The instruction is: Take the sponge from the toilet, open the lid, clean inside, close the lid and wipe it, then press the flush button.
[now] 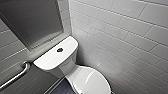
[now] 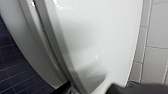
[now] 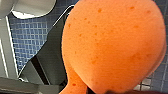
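One orange sponge point(image 3: 112, 45), white lid point(image 1: 93, 81) down

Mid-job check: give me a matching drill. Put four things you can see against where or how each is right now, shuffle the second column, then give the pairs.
1. orange porous sponge
2. small round dark flush button
3. white oval plastic lid
4. curved metal grab bar

A. on the grey tiled wall
B. closed, lying flat
C. in the air at the right wrist, blue floor tiles behind
D. in the middle of the white tank top

Pairs: 1-C, 2-D, 3-B, 4-A
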### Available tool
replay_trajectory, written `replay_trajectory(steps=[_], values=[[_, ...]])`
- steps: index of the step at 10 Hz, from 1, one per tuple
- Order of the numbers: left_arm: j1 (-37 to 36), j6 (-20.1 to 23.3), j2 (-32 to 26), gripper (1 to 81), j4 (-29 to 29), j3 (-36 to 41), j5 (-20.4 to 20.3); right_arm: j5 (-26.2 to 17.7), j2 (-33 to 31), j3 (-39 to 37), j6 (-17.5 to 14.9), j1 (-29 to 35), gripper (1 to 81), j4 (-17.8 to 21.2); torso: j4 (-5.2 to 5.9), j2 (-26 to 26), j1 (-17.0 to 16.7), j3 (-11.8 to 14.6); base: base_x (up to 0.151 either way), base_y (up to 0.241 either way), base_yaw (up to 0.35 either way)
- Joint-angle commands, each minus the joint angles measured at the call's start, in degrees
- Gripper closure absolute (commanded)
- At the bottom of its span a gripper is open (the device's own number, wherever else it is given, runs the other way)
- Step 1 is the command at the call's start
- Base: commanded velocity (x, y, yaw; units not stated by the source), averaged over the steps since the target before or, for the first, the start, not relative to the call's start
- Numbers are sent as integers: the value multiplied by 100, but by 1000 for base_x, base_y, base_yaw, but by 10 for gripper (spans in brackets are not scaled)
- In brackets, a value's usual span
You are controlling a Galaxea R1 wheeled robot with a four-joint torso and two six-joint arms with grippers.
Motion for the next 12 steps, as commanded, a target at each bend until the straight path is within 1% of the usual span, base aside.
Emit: replay_trajectory(steps=[1,3,4,5,7,11,12], values=[[-536,104,-3,10,-1,-168,75,-276,-202,40,19,-62,811,-141,0,0,0,0,0,0,0],[-545,104,-161,10,149,227,-102,-276,-202,31,11,-54,811,-141,0,0,0,0,0,0,0],[-571,104,-319,10,158,553,-216,-276,-202,31,11,-54,811,-141,0,0,0,0,0,0,0],[-614,78,-476,10,158,850,-277,-276,-194,40,19,-54,811,-141,0,0,0,0,0,0,0],[-668,25,-662,10,159,1194,-365,-276,-185,49,20,-54,811,-141,0,0,0,0,0,0,0],[-685,-10,-565,10,193,1054,-313,-276,-194,40,19,-45,811,-141,0,2,0,-2,0,0,0],[-676,-10,-426,10,307,879,-260,-276,-185,40,11,-45,811,-141,0,2,0,-4,0,0,0]])
